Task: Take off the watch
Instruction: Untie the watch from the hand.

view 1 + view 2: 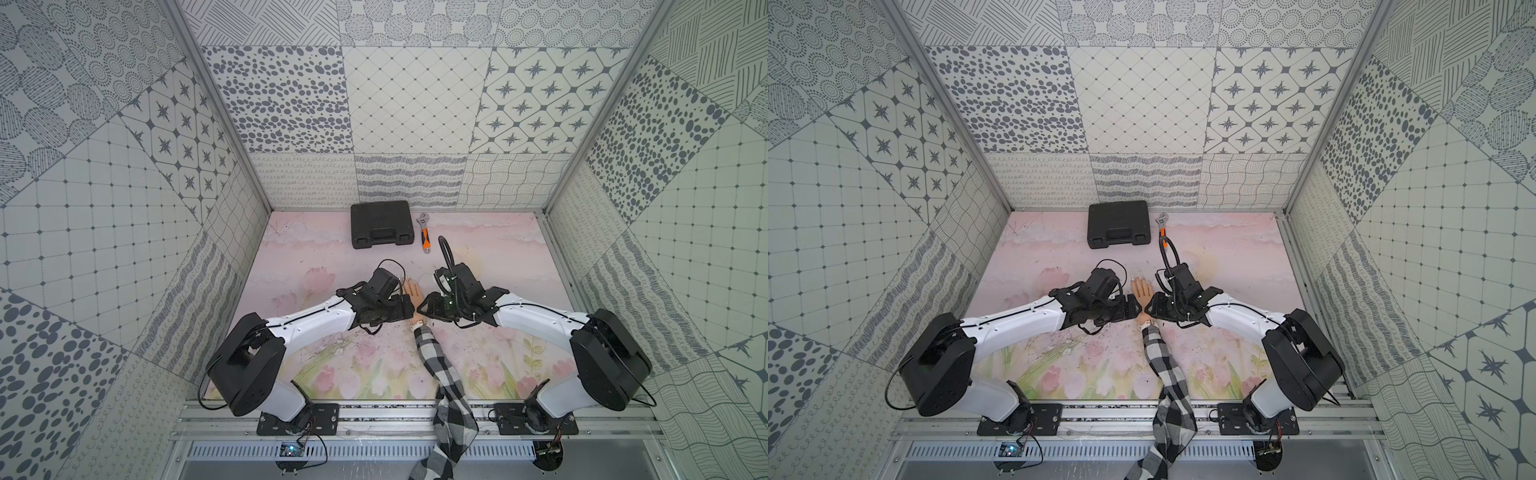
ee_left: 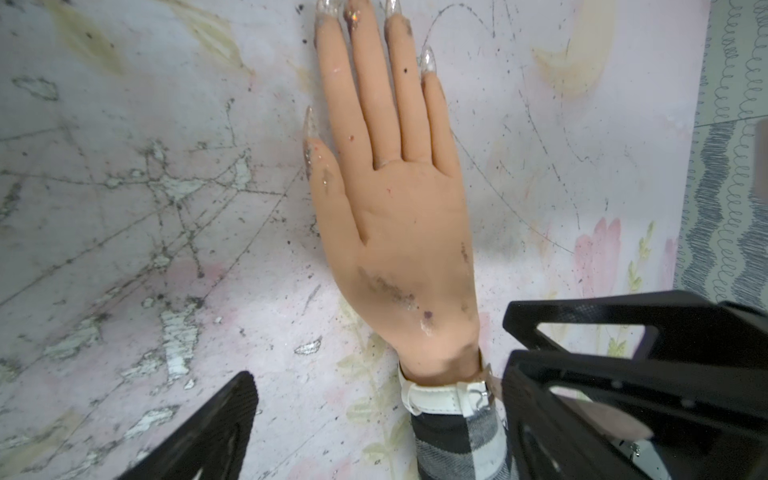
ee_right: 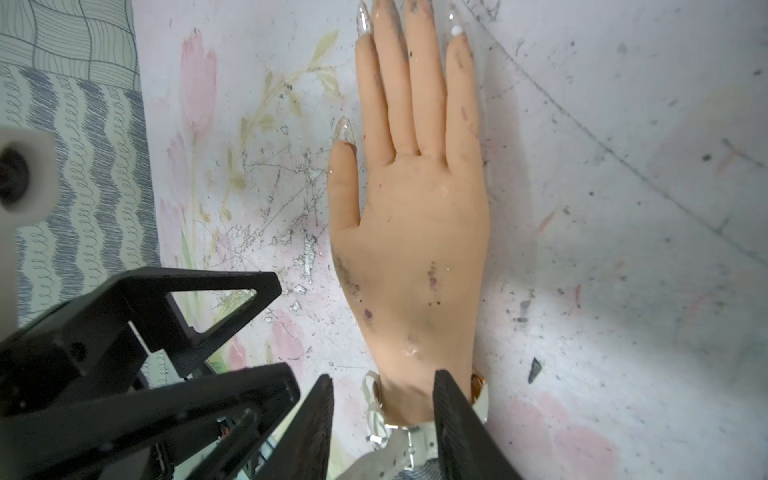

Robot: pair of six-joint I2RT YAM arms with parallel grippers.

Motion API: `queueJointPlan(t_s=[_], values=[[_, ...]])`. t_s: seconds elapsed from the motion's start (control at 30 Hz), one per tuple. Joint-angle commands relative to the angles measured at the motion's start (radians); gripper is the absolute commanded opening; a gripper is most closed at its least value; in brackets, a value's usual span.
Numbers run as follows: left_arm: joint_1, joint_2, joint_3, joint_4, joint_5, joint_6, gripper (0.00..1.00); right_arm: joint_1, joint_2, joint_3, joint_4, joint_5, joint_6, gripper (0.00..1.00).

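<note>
Right wrist view: caught right end effector half open astride mannequin wrist, holding nothing. Saw watch strapped round it. Found left end effector wide open, empty, alongside, likely to steady it.

We read this as robot lab test cell. We see grey-and-white patterned printed wall panels boxing in scuffed pink floral-print tabletop; at 6 o'clock, slotted aluminium rail carries white-and-black robot arm and its twin; small bare circuit board wired beneath.
</note>
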Motion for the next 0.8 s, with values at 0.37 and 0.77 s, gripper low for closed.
queueJointPlan(t_s=[0.37,0.77], values=[[-0.008,-0.005,-0.098,-0.025,-0.033,-0.052,0.93,-0.113,-0.127,-0.162,0.149,-0.101,0.108,0.49],[0.008,0.143,-0.048,0.010,-0.060,-0.022,0.93,-0.097,0.005,-0.206,0.362,-0.193,0.220,0.41]])
